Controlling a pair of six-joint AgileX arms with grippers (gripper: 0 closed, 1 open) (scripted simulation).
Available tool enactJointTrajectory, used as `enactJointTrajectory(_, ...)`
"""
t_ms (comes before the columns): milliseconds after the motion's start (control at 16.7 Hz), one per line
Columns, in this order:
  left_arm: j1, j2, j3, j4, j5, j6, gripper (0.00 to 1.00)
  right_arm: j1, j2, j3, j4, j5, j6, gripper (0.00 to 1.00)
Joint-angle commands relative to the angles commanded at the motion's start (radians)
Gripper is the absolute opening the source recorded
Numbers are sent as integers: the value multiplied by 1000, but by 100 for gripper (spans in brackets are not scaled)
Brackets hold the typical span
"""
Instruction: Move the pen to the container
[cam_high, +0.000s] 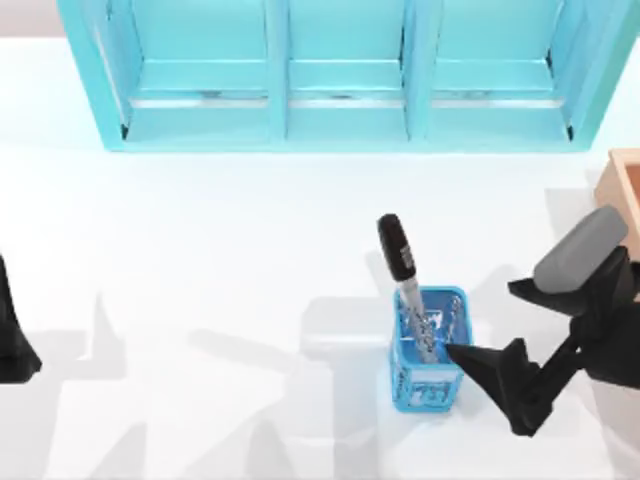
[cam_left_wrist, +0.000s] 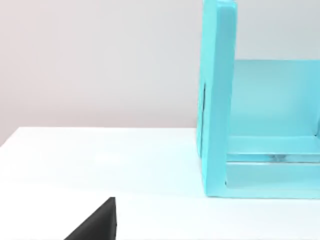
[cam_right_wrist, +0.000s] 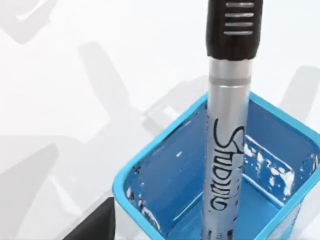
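Top view: pen (cam_high: 408, 290) stands in the blue basket (cam_high: 430, 360), black cap up and leaning away toward the turquoise shelf unit (cam_high: 340, 75). Right gripper (cam_high: 478, 325) sits just beside the basket on the side facing the container (cam_high: 622, 185), fingers spread wide, nothing between them, one tip at the basket rim. So I'd call this the approach step, grasp not yet made. Next move likely needs the fingers brought around the barrel above the rim, closed, then a straight lift to clear the basket before carrying to the container. Container is cut off at the frame edge, just a tan corner visible. Left gripper (cam_high: 15, 340) parked far from the basket at the left table edge, mostly out of frame; can't tell its finger state. Left wrist view: shelf unit end panel on the white table (cam_left_wrist: 100, 165), dark finger tip at the bottom edge. Right wrist view: silver barrel with dark print inside the basket, cap top cropped, pen base hard to make out.
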Motion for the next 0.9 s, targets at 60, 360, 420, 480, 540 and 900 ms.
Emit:
enactJointTrajectory(60, 0, 0, 0, 0, 0, 0, 100, 0, 0, 0, 0, 0, 0, 100)
enactJointTrajectory(360, 0, 0, 0, 0, 0, 0, 100, 10, 35, 8, 35, 10, 9, 100)
enactJointTrajectory(420, 0, 0, 0, 0, 0, 0, 100, 20, 70, 18, 65, 18, 15, 100)
enactJointTrajectory(480, 0, 0, 0, 0, 0, 0, 100, 32, 114, 30, 101, 27, 23, 100)
enactJointTrajectory(540, 0, 0, 0, 0, 0, 0, 100, 45, 169, 44, 143, 38, 31, 100)
enactJointTrajectory(900, 0, 0, 0, 0, 0, 0, 100, 125, 506, 121, 404, 108, 81, 100)
